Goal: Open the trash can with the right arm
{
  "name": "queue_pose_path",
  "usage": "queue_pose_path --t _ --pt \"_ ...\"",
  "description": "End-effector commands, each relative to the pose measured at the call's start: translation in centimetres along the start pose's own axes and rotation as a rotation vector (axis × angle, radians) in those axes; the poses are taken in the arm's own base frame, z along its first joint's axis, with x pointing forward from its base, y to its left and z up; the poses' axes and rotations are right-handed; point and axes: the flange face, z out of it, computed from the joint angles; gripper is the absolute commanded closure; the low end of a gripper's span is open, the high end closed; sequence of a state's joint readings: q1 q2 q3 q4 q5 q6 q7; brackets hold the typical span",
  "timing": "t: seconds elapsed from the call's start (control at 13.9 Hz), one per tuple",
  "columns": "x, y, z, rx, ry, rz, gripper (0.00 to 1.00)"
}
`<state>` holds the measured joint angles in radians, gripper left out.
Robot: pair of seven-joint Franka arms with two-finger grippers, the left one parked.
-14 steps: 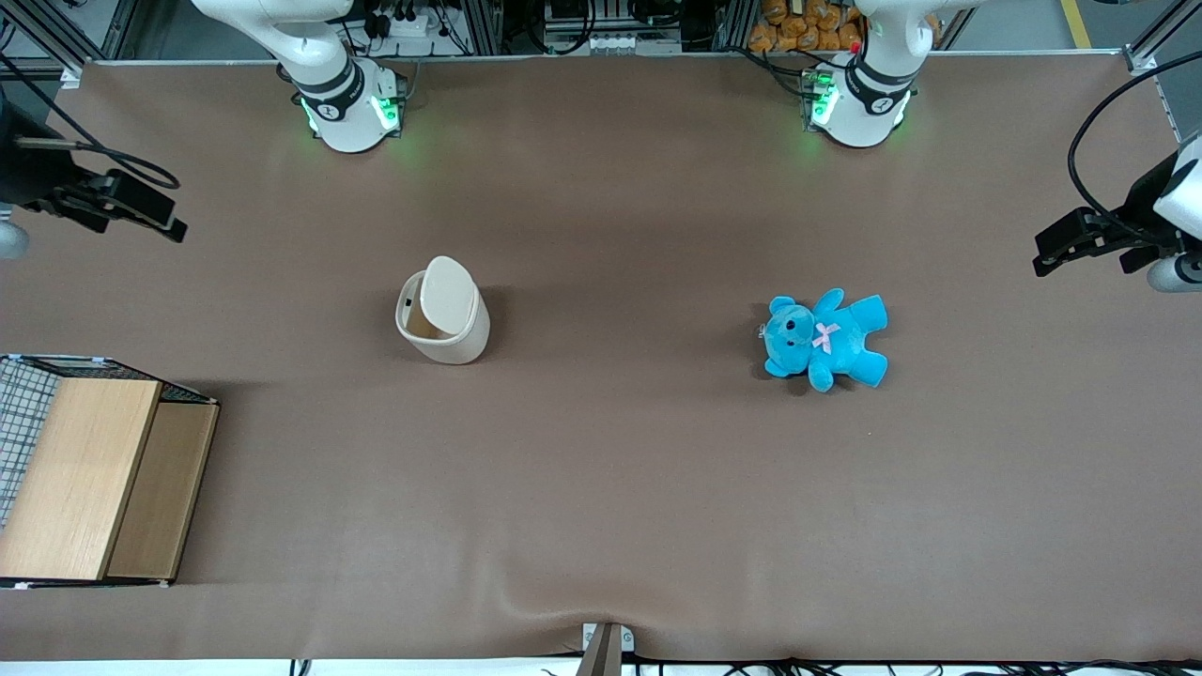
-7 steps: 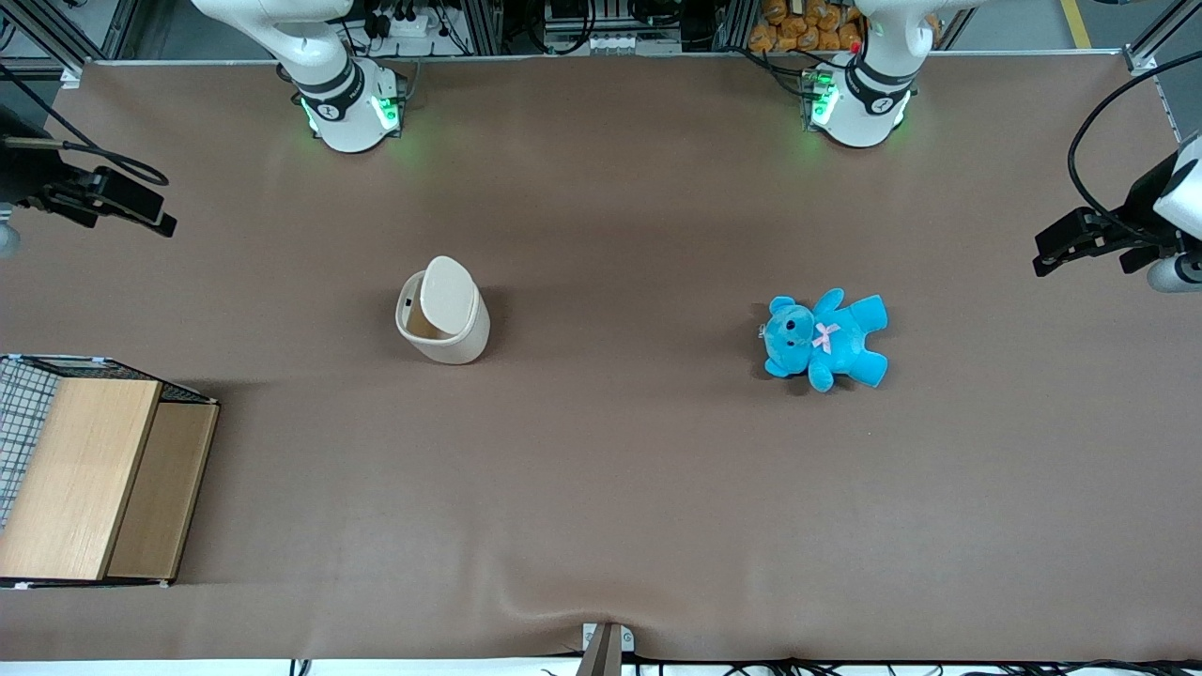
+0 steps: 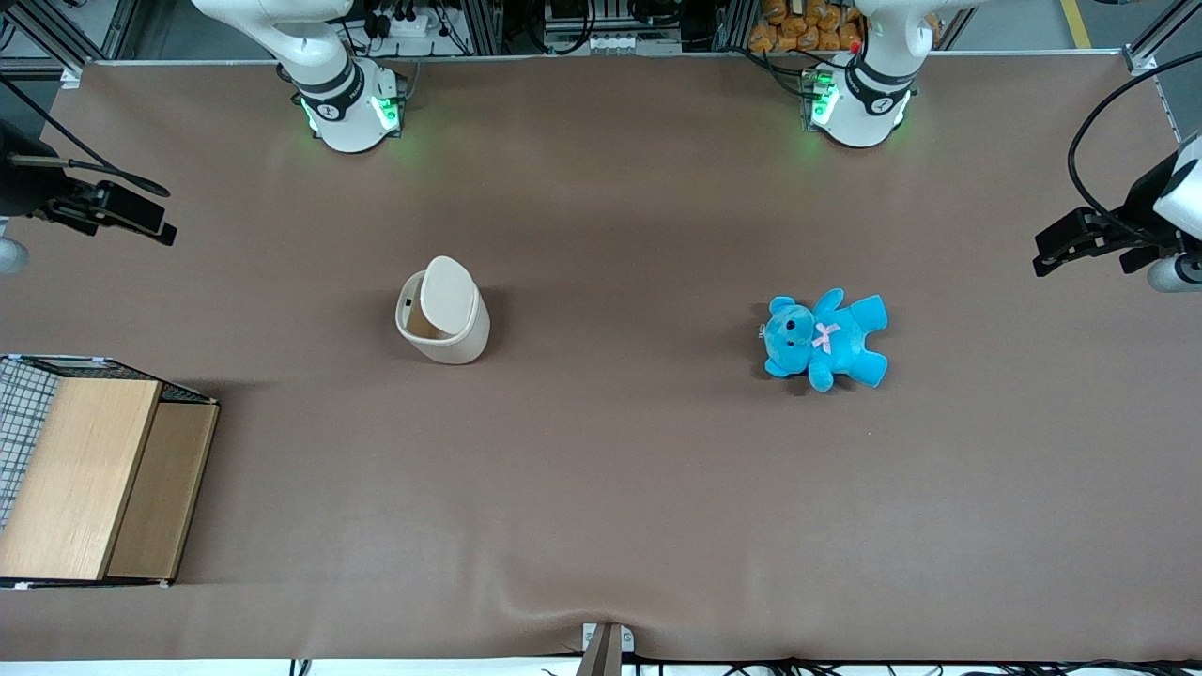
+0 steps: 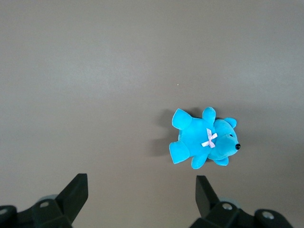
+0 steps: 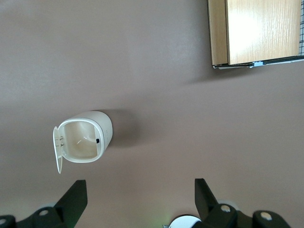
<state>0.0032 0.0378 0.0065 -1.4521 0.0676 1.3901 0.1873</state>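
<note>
The cream-white trash can (image 3: pixel 442 311) stands upright on the brown table. Its hinged lid (image 3: pixel 448 291) is swung up and the inside shows. In the right wrist view the trash can (image 5: pixel 83 136) shows its hollow inside, with the lid (image 5: pixel 58 150) standing open at its edge. My right gripper (image 3: pixel 141 218) hangs high over the working arm's end of the table, well apart from the can. It is open and empty, with its fingers (image 5: pixel 75 194) spread wide around bare table in the right wrist view (image 5: pixel 140 192).
A wooden box (image 3: pixel 94 479) with a wire mesh side sits at the working arm's end, nearer the front camera than the can; it also shows in the right wrist view (image 5: pixel 256 31). A blue teddy (image 3: pixel 824 338) lies toward the parked arm's end.
My right gripper has drifted slightly farther toward the working arm's end of the table. The trash can and its raised lid have not moved.
</note>
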Motion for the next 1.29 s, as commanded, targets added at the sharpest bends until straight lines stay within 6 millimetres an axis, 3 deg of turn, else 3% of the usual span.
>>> queue_pose_path --t 0.0,1.22 --pt "-0.08 0.3 -0.1 -0.012 0.007 -0.031 0.0" --pt "0.53 0.4 0.64 -0.02 -0.008 -0.097 0.0"
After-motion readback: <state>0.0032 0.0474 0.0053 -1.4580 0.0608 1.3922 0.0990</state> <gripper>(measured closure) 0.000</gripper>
